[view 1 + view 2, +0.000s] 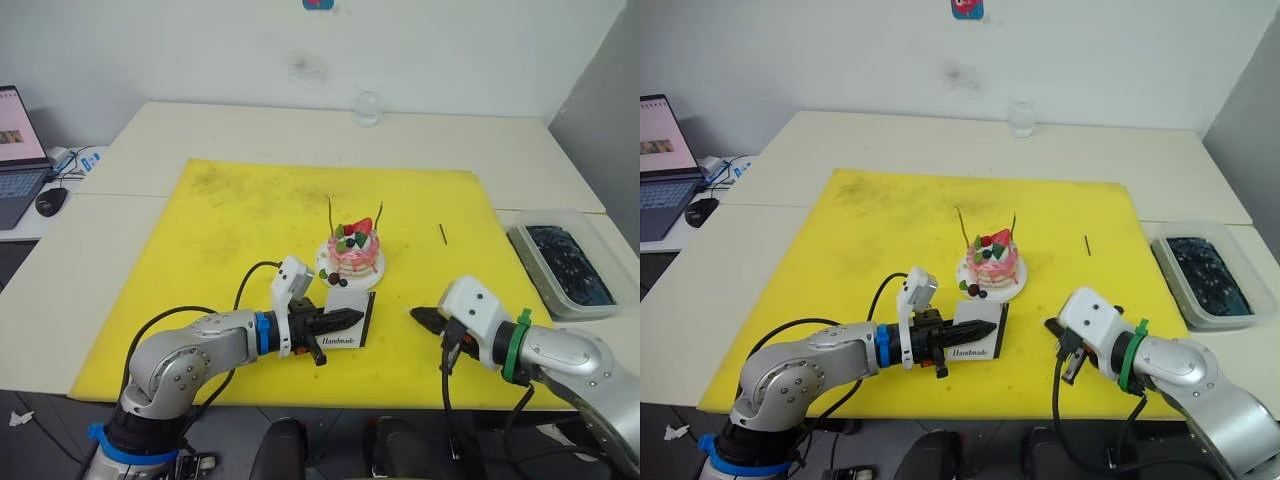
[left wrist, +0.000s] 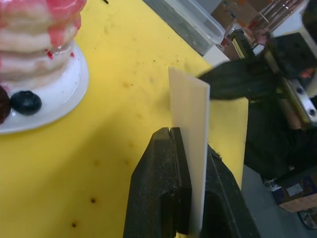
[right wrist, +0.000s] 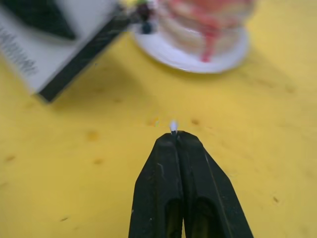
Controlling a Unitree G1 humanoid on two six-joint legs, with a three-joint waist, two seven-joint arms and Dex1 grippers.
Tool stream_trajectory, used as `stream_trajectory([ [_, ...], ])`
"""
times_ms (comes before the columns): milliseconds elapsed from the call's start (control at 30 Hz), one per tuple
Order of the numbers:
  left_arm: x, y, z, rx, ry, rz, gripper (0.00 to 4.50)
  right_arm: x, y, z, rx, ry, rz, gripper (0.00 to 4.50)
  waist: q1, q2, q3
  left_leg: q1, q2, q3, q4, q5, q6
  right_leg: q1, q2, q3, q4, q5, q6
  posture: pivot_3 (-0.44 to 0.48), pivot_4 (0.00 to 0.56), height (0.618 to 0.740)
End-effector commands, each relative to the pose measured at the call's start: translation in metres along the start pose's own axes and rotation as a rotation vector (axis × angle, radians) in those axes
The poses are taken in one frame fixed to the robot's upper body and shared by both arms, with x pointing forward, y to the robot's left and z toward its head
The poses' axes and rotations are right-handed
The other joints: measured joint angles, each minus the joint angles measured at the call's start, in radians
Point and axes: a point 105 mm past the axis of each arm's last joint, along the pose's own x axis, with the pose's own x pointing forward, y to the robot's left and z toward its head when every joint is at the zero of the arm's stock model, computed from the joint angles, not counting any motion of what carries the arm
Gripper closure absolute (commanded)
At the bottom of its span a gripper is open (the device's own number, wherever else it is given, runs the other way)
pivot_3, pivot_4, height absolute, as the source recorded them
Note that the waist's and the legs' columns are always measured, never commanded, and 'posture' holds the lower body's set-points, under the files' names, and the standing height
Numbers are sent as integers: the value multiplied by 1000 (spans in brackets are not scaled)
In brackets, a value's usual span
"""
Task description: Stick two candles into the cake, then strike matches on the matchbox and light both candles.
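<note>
One cake (image 1: 352, 253) sits on its white plate (image 1: 372, 273) near the middle of a yellow mat (image 1: 230, 240), and everything else can be placed from it. Two candles stand stuck in the cake: one candle (image 1: 330, 212) rises from its left rear side and the other candle (image 1: 379, 215) from its right rear side, both leaning slightly. One matchbox (image 1: 349, 320) is held just in front of the cake, close to the plate's near rim, standing on edge with its black strip toward the right. The left gripper (image 1: 352, 318) is clamped on the matchbox from the left; in the left wrist view its two fingers (image 2: 163, 188) press against either face of the thin white box (image 2: 190, 148). The right gripper (image 1: 418, 315) hangs in front of the cake and to its right, just beside the matchbox but apart from it, its tips pointing toward the box. In the right wrist view its fingers (image 3: 181, 168) are pressed together with a tiny pale tip (image 3: 173, 126) poking out between them; whether that is a match cannot be told. One loose match (image 1: 442, 234) lies on the mat to the right of the cake, well apart from it. Further right of the cake, off the mat, sits one clear tray (image 1: 560, 268) with dark contents; behind the cake stands one glass (image 1: 368, 106), and far to the left one laptop (image 1: 18, 150).
</note>
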Motion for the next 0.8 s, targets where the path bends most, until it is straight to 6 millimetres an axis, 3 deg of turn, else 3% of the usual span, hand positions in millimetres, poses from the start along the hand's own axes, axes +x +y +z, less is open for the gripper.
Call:
stream_trajectory([
  [33,-2,-8,9,53,-31,-21,4500,3,-12,2,98,-104,-129,4476,0,0,0,0,0,0,0,0,0,0,0,0,0,0,0,0,150,740],
  [400,-2,-9,10,63,-28,-19,4500,22,-5,-25,219,-188,-198,4476,0,1,0,0,0,1,0,0,0,0,0,1,0,0,0,0,150,740],
  [500,-2,-9,10,64,-28,-19,4500,24,-5,-32,228,-178,-210,3883,0,1,0,1,0,1,0,0,0,0,0,1,0,0,0,0,150,740],
  [667,-2,-9,10,62,-27,-18,4500,26,-4,-34,201,-172,-195,2158,0,1,0,1,0,1,0,0,0,0,0,1,0,0,0,0,150,740],
  [800,-2,-9,11,62,-27,-18,4500,26,-3,-34,203,-167,-184,2158,0,1,0,1,0,1,0,0,0,0,0,1,0,0,0,0,150,740],
])
